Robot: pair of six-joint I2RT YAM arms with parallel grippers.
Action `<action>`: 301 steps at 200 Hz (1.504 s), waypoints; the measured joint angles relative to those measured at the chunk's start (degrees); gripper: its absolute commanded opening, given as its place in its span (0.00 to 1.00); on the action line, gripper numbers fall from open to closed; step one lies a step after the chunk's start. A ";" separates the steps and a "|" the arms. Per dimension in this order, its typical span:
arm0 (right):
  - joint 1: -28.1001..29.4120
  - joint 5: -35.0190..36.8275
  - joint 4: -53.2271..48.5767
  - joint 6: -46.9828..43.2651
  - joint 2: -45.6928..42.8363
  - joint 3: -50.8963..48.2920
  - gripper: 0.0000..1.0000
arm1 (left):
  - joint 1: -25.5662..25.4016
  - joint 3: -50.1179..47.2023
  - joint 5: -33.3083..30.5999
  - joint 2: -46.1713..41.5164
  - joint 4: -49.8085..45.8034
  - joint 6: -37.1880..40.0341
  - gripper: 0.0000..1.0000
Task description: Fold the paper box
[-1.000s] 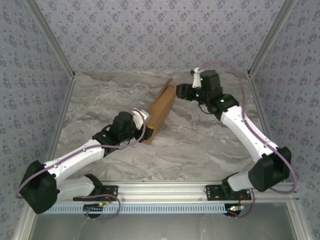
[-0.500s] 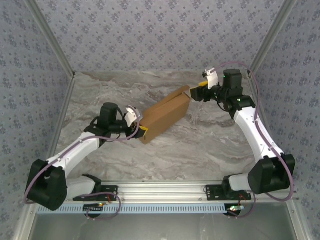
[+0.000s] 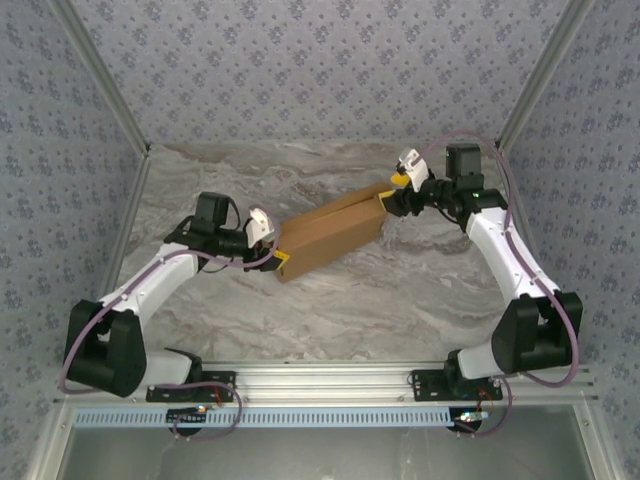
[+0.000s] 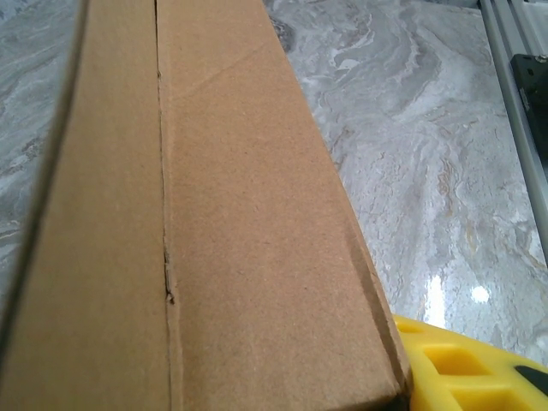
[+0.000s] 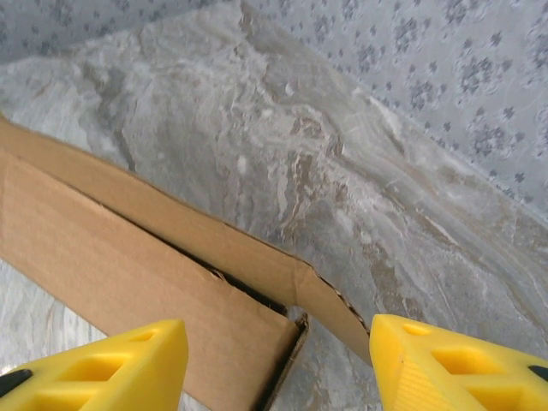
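As the paper box slanted over the middle of the worktop, you could see the left arm at its near end, the right one open at the far end! Its long axis ran from near-left to far-right. The near end pointed at the left end effector and the far end at the right end effector. So from the left arm the box stretched away to the right and back, and from the right arm it ran off left and nearer. The left arm had the closer claim.

Up close on the left wrist, one yellow finger sat right against the box's end. The other was hidden by cardboard, so I couldn't tell whether that end effector was clamped.

On the right, the yellow fingers stood apart, straddling the box's end corner. A loose flap gaped just behind it, not yet tucked. By my reckoning, that flap was what the next push had to meet.
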 measured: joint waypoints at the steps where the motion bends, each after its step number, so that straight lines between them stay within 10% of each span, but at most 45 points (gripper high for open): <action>1: 0.00 0.00 0.00 0.00 0.00 0.00 0.59 | 0.00 0.00 0.00 0.00 0.00 0.00 0.40; 188: 2.62 3.96 -6.88 -11.21 8.17 4.70 0.16 | 0.90 1.31 0.61 2.62 -4.76 5.95 0.40; 301: 16.55 37.53 -9.99 23.23 8.17 8.94 0.12 | 0.92 1.33 -1.38 4.44 -1.90 3.13 0.53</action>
